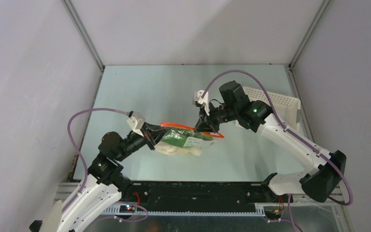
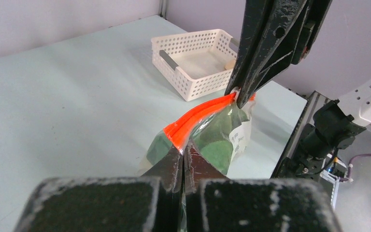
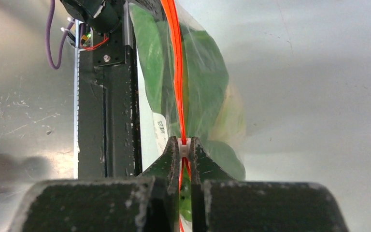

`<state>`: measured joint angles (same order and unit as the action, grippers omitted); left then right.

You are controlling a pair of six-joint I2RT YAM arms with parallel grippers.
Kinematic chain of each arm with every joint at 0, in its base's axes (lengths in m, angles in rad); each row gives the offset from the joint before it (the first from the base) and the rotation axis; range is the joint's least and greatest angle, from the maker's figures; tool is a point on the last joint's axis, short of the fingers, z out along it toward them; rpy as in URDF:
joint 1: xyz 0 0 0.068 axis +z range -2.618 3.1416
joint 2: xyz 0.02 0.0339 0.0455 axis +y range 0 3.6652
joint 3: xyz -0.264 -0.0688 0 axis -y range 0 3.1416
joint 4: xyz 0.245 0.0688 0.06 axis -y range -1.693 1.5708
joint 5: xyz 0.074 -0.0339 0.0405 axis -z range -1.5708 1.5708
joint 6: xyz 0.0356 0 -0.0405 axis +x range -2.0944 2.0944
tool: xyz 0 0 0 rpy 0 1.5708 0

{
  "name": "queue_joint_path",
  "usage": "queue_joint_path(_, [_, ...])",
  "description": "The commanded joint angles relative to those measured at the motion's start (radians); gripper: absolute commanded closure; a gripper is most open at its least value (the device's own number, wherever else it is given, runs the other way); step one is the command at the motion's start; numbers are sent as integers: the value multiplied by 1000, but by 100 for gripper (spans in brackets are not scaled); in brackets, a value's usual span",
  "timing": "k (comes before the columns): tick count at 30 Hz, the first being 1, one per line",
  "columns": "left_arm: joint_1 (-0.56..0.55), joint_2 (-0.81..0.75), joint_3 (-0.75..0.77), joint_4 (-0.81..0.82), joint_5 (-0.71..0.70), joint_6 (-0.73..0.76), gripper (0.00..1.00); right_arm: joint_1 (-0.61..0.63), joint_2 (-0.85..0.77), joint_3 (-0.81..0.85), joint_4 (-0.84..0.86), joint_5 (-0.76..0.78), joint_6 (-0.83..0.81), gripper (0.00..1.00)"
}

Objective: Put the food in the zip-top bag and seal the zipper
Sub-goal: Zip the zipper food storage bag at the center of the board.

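From above, the zip-top bag with the food inside hangs over the near middle of the desk. Its zipper is stretched left to right between the left claw, clenched on one end, and the right claw, clenched further along, both well clear of the basket by the far right corner. The left wrist view shows the strip bending up to the right from the left claw's tips to the other claw. In the right wrist view the right fingers pinch what looks like a small white slider, so a sealing pull must follow the strip's length.
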<state>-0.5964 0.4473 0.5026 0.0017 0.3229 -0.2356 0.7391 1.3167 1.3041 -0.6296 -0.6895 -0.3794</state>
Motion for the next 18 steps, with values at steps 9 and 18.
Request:
queue_joint_path(9, [8,-66,-44,134,-185,16,100,-68,-110,-69,-86,74,-23,100])
queue_joint_path(18, [9,-42,-39,117,-233,23,100,-112,-137,-95,-156,121,-56,100])
